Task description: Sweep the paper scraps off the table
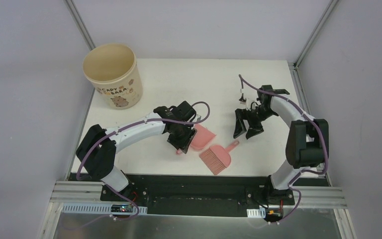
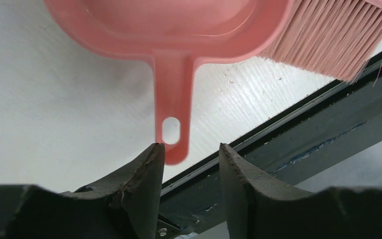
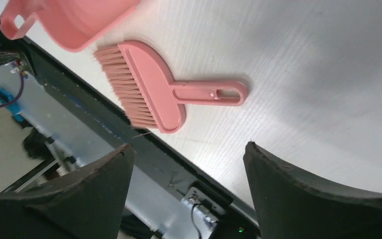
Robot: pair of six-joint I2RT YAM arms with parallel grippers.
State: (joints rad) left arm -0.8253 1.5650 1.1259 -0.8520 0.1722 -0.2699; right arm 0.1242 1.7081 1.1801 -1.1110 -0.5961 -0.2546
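No paper scraps show in any view. On the white table (image 1: 179,79) a pink dustpan (image 1: 202,138) lies flat, and a pink hand brush (image 1: 218,157) rests just right of it, near the front edge. My left gripper (image 1: 181,142) hovers at the dustpan's handle end. In the left wrist view its jaws (image 2: 189,149) stand apart, and the handle's end shows between the fingertips, nearer the left one. My right gripper (image 1: 246,130) hangs wide open above the table, behind and right of the brush (image 3: 154,84). Nothing sits between its fingers (image 3: 189,149).
A beige round bucket (image 1: 112,74) stands at the table's far left corner. The black front edge (image 1: 194,181) runs close below the brush and dustpan. The brush bristles (image 2: 328,40) lie against the dustpan's side (image 2: 179,20).
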